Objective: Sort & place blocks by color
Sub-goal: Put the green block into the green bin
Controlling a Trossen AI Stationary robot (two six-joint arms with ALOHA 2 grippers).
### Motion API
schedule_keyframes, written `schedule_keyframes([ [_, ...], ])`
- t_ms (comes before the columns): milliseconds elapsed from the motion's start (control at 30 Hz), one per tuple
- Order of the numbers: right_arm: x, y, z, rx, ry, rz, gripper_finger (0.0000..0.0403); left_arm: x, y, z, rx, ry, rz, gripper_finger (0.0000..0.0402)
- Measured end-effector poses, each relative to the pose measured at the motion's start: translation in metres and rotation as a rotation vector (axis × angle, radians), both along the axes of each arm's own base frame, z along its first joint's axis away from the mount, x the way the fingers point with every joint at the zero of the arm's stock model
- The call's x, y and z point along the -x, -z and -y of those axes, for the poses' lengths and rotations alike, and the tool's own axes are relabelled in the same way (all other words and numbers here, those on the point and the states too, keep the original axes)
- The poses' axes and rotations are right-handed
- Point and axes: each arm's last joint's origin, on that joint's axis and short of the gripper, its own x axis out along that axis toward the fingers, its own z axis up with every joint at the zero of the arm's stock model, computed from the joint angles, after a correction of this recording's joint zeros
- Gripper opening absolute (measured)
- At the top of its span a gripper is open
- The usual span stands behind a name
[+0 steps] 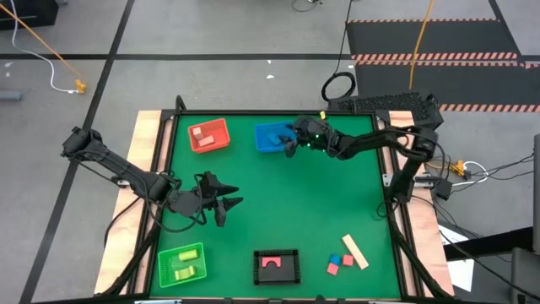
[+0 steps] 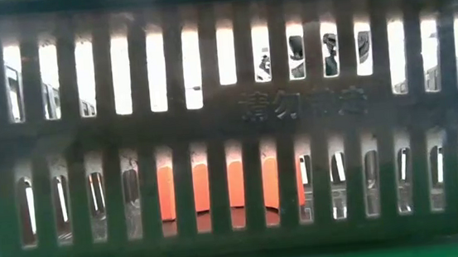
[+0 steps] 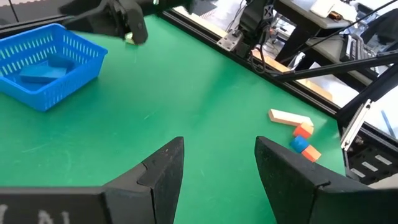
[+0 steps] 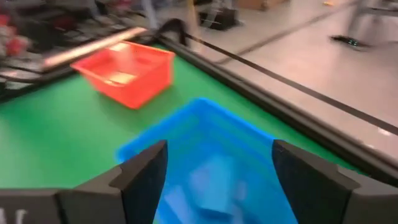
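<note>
The green worktop [image 1: 278,203] carries four baskets. A red basket [image 1: 208,135] sits far left of centre, with a blue basket [image 1: 272,138] just to its right. A green basket [image 1: 181,264] lies at the near left, and a black basket [image 1: 278,267] at near centre. At the near right, loose on the mat, lie a tan bar [image 1: 354,252], a blue block [image 1: 336,259] and two red blocks [image 1: 347,261].

loose blocks [image 1: 347,257] (red, blue, tan bar) clustered on mat, near-right corner
</note>
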Motion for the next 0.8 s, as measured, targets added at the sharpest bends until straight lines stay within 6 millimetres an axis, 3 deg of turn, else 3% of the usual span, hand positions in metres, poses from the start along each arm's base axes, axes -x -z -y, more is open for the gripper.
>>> schedule_keyframes([
  [200, 0.034, -0.012, 0.004, -0.097, 0.201, -0.234, 0.0273, 0.001, 0.002, -0.001, -0.013, 0.000, -0.025, 0.0200],
  [467, 0.081, -0.001, 0.020, -0.323, 0.413, -0.477, 0.0270, 0.001, 0.002, -0.001, -0.027, -0.002, -0.028, 0.0200],
  [633, 0.097, 0.006, 0.031, -0.390, 0.490, -0.528, 0.0270, 0.002, 0.003, -0.001, -0.024, -0.007, -0.038, 0.0200],
  [800, 0.104, 0.012, 0.034, -0.483, 0.426, -0.497, 0.0269, 0.002, 0.004, -0.001, -0.026, -0.009, -0.041, 0.0200],
])
